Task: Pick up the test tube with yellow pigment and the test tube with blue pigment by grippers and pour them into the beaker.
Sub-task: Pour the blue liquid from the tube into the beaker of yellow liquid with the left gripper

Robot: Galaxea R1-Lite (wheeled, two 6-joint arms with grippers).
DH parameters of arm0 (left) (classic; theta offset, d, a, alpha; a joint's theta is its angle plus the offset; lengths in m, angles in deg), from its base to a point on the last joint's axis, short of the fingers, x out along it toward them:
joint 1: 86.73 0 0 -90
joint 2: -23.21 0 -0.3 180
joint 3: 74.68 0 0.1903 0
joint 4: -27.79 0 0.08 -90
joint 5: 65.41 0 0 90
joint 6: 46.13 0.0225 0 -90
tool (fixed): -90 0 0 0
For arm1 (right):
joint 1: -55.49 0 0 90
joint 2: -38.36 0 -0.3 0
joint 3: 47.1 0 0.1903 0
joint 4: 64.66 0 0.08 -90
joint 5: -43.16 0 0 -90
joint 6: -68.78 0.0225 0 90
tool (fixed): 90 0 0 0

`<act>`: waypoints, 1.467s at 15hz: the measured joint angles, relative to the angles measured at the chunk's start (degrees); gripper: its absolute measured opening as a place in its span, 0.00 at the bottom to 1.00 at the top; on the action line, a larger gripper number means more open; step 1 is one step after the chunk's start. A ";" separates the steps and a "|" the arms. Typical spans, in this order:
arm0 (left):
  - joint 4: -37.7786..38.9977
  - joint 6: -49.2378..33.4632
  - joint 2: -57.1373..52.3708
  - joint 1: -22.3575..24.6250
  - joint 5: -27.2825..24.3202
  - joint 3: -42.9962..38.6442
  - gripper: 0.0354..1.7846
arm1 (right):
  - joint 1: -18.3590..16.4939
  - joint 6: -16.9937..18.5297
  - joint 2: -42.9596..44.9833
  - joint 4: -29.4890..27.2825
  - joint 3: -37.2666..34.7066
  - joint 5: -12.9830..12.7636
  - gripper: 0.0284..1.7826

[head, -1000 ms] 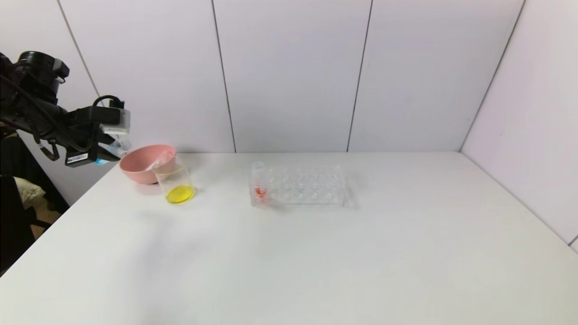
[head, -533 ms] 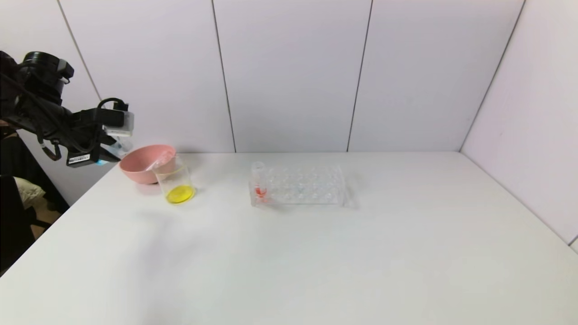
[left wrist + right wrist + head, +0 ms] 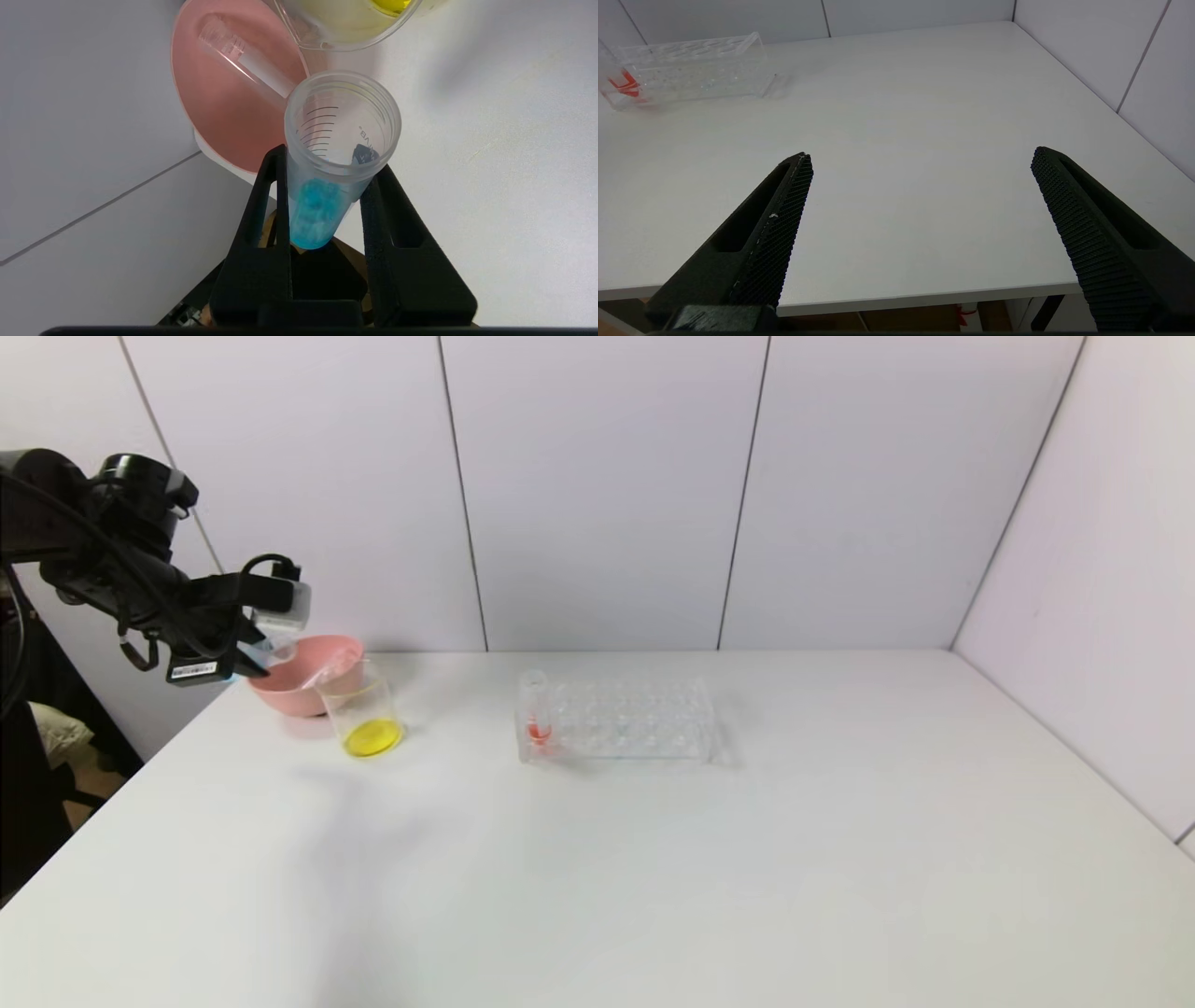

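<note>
My left gripper is shut on the test tube with blue pigment, held tilted with its open mouth toward the beaker. The blue liquid sits at the tube's bottom between the fingers. The gripper hovers by the pink bowl's left rim, just left of the beaker, which holds yellow liquid. An empty clear tube with a whitish band lies in the pink bowl; it is the yellow-pigment tube, emptied. My right gripper is open and empty near the table's front edge, out of the head view.
A clear multi-hole rack stands mid-table with one red-orange-tipped tube at its left end. The white table stretches to the wall panels behind and right.
My left gripper with the blue tube has moved down slightly, still by the pink bowl's left rim.
</note>
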 joint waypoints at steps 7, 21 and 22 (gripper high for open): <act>1.62 -2.95 1.07 -2.12 5.29 0.06 0.24 | 0.00 0.00 0.00 0.00 0.00 0.00 0.96; 1.82 -4.38 1.50 -4.90 11.47 0.06 0.24 | 0.00 0.00 0.00 0.00 0.00 0.02 0.96; 2.01 -4.55 1.50 -5.01 11.84 0.06 0.24 | 0.00 0.00 0.00 0.02 0.00 0.00 0.96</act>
